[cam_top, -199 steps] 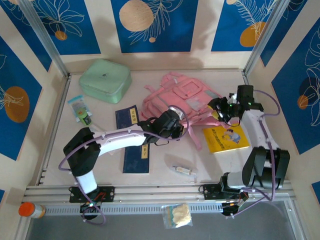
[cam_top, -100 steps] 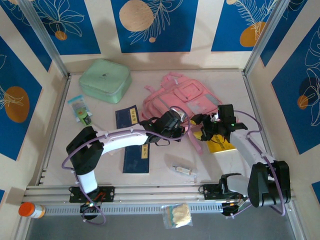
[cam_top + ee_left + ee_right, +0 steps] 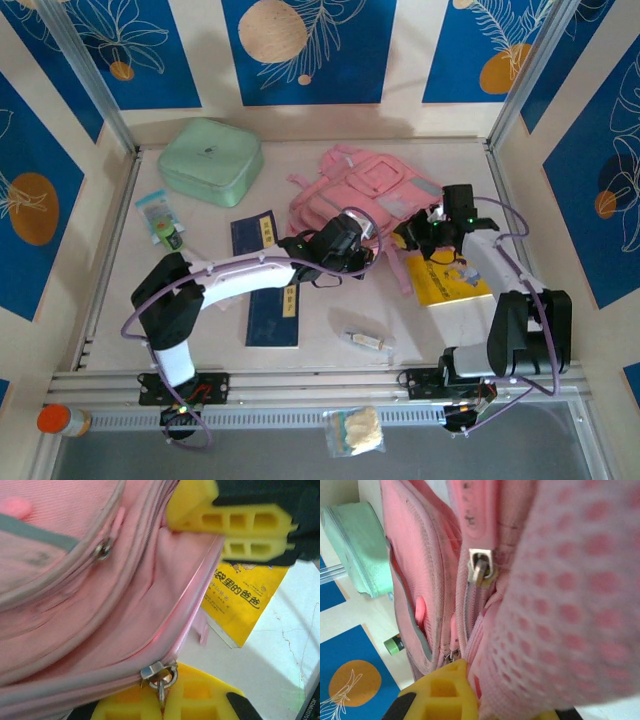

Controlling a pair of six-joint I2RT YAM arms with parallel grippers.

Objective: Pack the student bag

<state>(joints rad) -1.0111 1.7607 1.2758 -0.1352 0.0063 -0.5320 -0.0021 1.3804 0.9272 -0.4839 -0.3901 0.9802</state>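
We see our left pincer [image 3: 161, 705] clamped shut on the student bag [image 3: 365, 190] at its zip pull [image 3: 159, 676]. Our right pincer [image 3: 415, 230] is closed on the bag's pink fabric edge.

The student bag [image 3: 370, 185] is pink with grey-white panels and a dotted pink mesh strap, the square case [image 3: 210, 160] mint green, the book [image 3: 455, 285] yellow with what looks like dark lettering, the booklets [image 3: 270, 320] dark blue, and the walls [image 3: 340, 60] blue with orange discs and white leaf outlines.
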